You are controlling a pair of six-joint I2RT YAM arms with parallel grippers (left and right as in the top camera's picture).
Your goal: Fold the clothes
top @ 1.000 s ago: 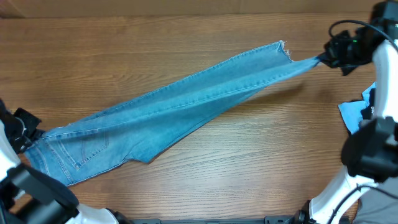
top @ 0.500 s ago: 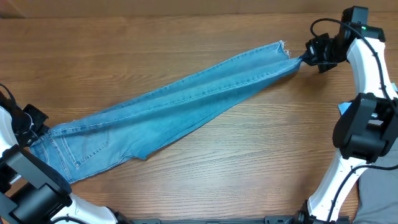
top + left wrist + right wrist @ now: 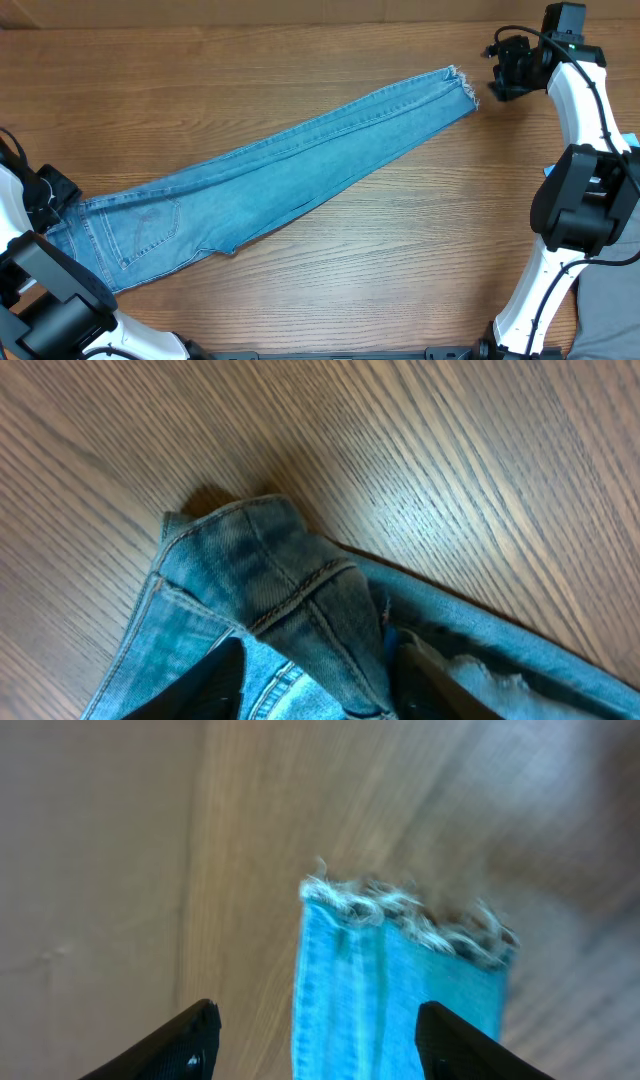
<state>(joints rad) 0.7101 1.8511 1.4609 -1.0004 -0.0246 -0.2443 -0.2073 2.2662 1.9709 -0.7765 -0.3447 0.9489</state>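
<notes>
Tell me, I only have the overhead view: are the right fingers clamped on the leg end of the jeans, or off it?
Observer: Off it. In the right wrist view the right fingers stand wide apart. The frayed hem of the jeans lies flat on the table ahead of them, ungripped.
Operator: And the left side? I can't make it out from above.
Observer: The left wrist view shows the left fingers spread, with a humped fold of the waistband standing up between them.
Operator: Is that fold pinched?
Observer: The fingers look open on either side of it. Whether either touches the denim, I cannot tell.
</notes>
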